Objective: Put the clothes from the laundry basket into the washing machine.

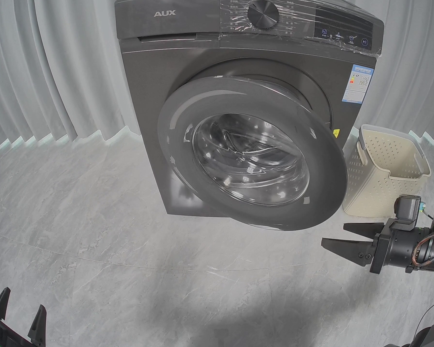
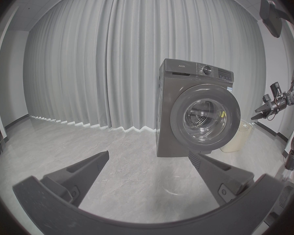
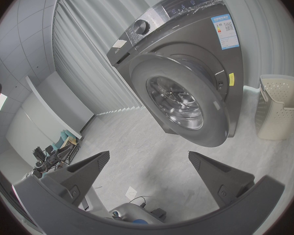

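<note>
Left gripper (image 1: pixel 22 300) and right gripper (image 1: pixel 333 233), jaws spread wide, empty; right one hangs near laundry basket (image 1: pixel 371 189) beside open-doored washing machine (image 1: pixel 169 73).

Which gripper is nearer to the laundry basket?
Right. The right gripper hangs open just in front of the laundry basket; the left gripper sits far off, toward the washing machine's other side.

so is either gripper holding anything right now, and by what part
Nothing is held: the left gripper and the right gripper are both open and empty.
</note>
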`<state>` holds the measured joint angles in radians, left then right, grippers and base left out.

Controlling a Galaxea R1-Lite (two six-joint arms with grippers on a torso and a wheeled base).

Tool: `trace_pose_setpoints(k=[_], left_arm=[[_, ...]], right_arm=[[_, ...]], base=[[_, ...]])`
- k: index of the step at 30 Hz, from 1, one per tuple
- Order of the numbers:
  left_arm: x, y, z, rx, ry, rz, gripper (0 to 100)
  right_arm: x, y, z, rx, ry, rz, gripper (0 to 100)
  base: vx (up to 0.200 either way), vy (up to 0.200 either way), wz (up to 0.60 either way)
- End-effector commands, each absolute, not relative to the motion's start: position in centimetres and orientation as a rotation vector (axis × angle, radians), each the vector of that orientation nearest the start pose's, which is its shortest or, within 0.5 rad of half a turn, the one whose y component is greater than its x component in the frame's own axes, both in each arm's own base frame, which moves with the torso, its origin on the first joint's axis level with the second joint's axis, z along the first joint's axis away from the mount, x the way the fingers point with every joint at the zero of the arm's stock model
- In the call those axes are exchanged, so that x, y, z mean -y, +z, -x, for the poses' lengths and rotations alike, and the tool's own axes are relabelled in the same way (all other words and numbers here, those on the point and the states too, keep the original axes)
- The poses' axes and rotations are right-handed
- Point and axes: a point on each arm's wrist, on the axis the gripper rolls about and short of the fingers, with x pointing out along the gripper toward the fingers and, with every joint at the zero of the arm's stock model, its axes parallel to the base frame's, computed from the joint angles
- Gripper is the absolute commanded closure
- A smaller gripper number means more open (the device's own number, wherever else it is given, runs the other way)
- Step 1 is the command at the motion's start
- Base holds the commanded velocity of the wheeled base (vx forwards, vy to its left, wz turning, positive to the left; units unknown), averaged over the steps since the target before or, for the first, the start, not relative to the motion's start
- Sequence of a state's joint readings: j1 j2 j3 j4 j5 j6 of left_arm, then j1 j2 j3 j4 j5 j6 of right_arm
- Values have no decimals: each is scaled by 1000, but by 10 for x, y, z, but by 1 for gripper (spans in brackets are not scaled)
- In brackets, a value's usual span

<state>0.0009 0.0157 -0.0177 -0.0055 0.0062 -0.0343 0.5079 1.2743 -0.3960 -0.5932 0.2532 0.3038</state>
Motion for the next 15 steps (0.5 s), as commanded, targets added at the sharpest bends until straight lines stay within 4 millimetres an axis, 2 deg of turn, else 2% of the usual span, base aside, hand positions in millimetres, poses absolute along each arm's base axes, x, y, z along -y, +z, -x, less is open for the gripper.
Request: trace_pose_setpoints(k=[1,3,12,15], left_arm=[[0,77,23,8,8,37,0],[0,77,23,8,8,37,0],[0,77,23,8,9,35,0],[0,77,23,8,9,37,0]], right_arm=[[-100,163,-162,-453,710,-242,0],[-102,163,-165,-445,702,-241,0],[-113,161,-188,-337,634,-270,0],[-116,159,-195,-340,619,-270,0]], base=[[0,0,0],[0,0,0],[200,0,0],[0,0,0]])
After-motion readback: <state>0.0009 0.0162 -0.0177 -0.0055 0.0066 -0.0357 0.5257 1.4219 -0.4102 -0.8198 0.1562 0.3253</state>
